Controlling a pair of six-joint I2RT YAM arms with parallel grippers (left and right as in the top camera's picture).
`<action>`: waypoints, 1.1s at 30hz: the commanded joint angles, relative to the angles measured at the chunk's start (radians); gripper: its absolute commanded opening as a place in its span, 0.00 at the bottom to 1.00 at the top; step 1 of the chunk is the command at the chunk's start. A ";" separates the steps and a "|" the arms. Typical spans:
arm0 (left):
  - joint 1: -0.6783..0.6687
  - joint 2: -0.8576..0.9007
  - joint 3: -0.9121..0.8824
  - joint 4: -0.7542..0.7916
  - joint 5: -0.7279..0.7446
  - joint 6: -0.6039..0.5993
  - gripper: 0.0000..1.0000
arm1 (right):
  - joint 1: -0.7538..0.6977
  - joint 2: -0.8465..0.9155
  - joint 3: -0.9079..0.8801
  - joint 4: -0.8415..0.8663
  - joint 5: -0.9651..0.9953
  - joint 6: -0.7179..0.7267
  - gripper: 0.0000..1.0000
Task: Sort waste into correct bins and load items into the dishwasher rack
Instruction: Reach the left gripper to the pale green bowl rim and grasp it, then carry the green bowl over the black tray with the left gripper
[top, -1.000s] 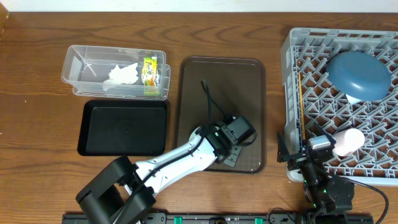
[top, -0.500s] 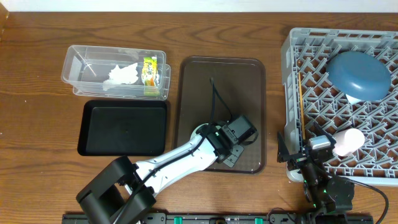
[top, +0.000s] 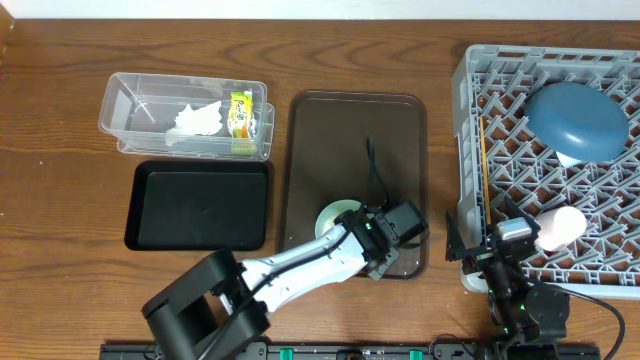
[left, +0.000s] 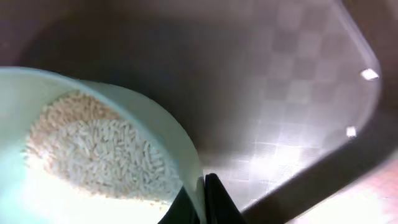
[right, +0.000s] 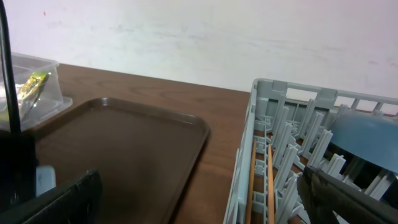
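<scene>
My left gripper (top: 398, 238) is shut on the rim of the pale green-rimmed bowl (top: 336, 217), near the front right of the brown serving tray. In the left wrist view the bowl (left: 155, 124) holds rice-like grains (left: 99, 146), and the fingers (left: 205, 199) pinch its rim. My right gripper (top: 497, 251) is open and empty at the front left corner of the grey dishwasher rack (top: 478, 92). The rack holds a blue dish (top: 577, 120), chopsticks (top: 484, 150) and a pinkish cup (top: 562, 224). The clear tub (top: 122, 108) holds a white tissue (top: 198, 120) and a yellow-green wrapper (top: 240, 114).
The black tray (top: 200, 206) lies in front of the clear tub. The brown serving tray (top: 355, 130) lies between the bins and the rack. In the right wrist view the rack wall (right: 258, 124) and chopsticks (right: 271, 180) are close on the right.
My left gripper has moved right and toward the front edge of the brown tray. The green-rimmed bowl now shows beside it. The right arm has not moved.
</scene>
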 joint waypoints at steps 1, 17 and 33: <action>0.022 -0.077 0.062 -0.036 -0.024 0.010 0.06 | -0.010 -0.002 -0.004 0.000 -0.001 0.013 0.99; 0.674 -0.372 0.100 -0.175 0.494 -0.066 0.06 | -0.010 -0.002 -0.004 0.000 -0.001 0.013 0.99; 1.320 -0.232 -0.171 0.061 1.463 0.064 0.06 | -0.010 -0.002 -0.004 0.000 -0.001 0.013 0.99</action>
